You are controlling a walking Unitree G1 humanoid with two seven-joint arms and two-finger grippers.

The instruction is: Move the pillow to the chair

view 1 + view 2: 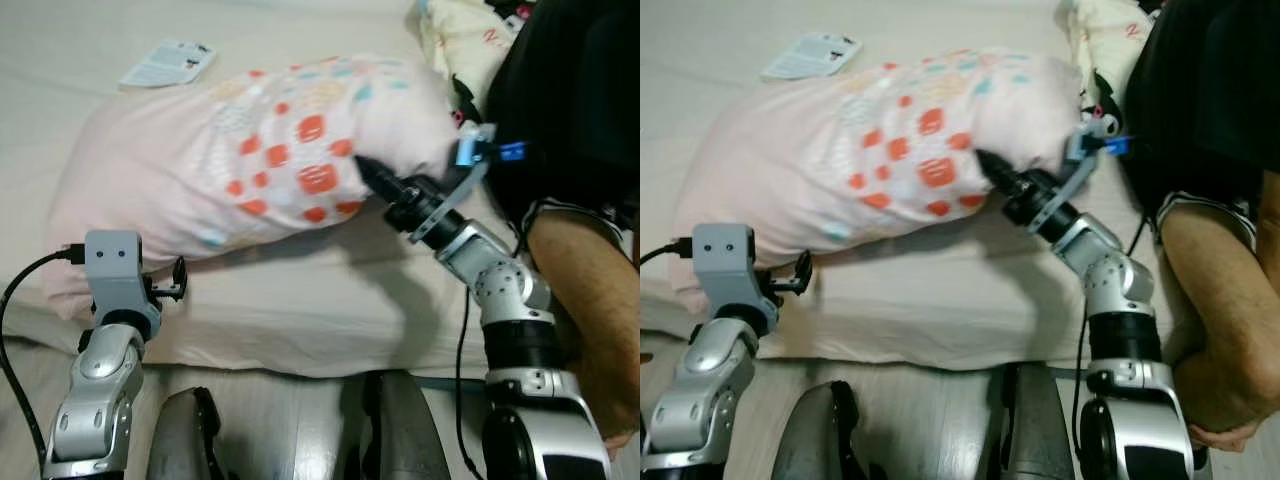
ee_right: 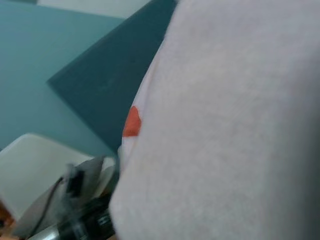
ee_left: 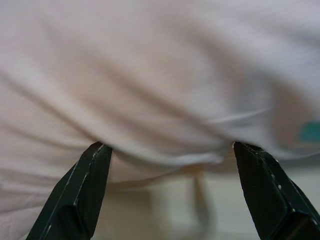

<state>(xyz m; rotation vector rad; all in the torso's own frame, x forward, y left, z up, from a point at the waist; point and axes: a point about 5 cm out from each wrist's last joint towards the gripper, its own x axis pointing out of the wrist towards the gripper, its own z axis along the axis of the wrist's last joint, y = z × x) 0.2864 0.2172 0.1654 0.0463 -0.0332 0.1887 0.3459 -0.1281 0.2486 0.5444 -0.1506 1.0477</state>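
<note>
A pale pink pillow with orange and red squares lies across the bed, its right end raised a little. My right gripper reaches up into the pillow's lower right edge, its black fingers pressed together and shut on the fabric. The right wrist view is close against the pillow. My left gripper is at the pillow's lower left edge. Its two black fingers stand wide open, with the pillow's hem just ahead of them. The left wrist sits at the mattress's front edge.
A person in a black shirt sits close on the right, a bare forearm beside my right arm. A white leaflet lies on the bed behind the pillow. Cream bedding is at the back right.
</note>
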